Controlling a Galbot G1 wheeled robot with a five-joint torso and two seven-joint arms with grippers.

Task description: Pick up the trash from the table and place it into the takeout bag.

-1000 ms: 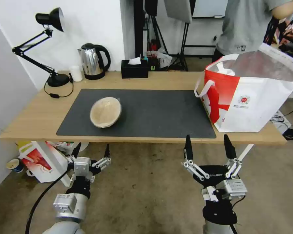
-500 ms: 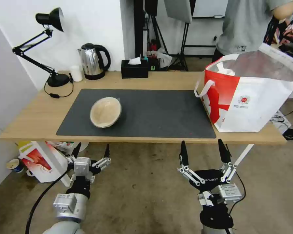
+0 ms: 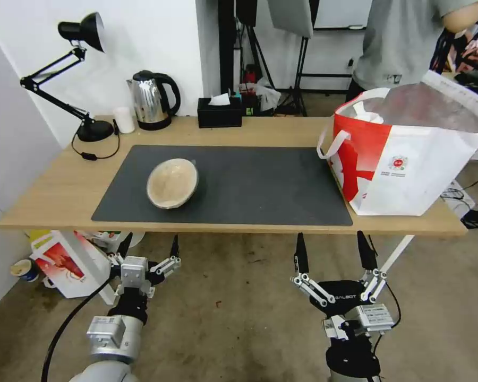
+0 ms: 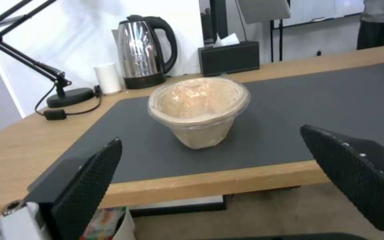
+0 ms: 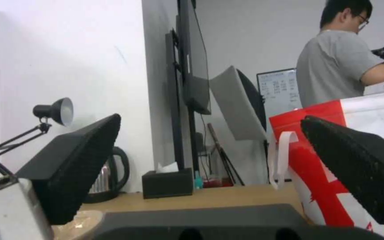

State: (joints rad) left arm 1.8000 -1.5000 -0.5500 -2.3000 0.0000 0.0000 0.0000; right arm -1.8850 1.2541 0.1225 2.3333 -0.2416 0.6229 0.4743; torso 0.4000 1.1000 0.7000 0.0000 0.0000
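A round tan lidded bowl, a piece of the trash, stands on the left part of the dark grey mat on the table; it also shows as the tan bowl in the left wrist view. The takeout bag stands open at the table's right end, red panel toward the mat; in the right wrist view the bag shows beside the finger. My left gripper hangs open below the front edge, in front of the bowl. My right gripper is open below the edge, left of the bag.
At the table's back stand a black desk lamp, a small white cup, a steel kettle and a black tissue box. A red-and-white carton sits on the floor under the table's left end. A person stands behind the bag.
My right gripper has drawn back and down from the table's front edge, shifting slightly left. The left arm, bowl and bag have not moved.
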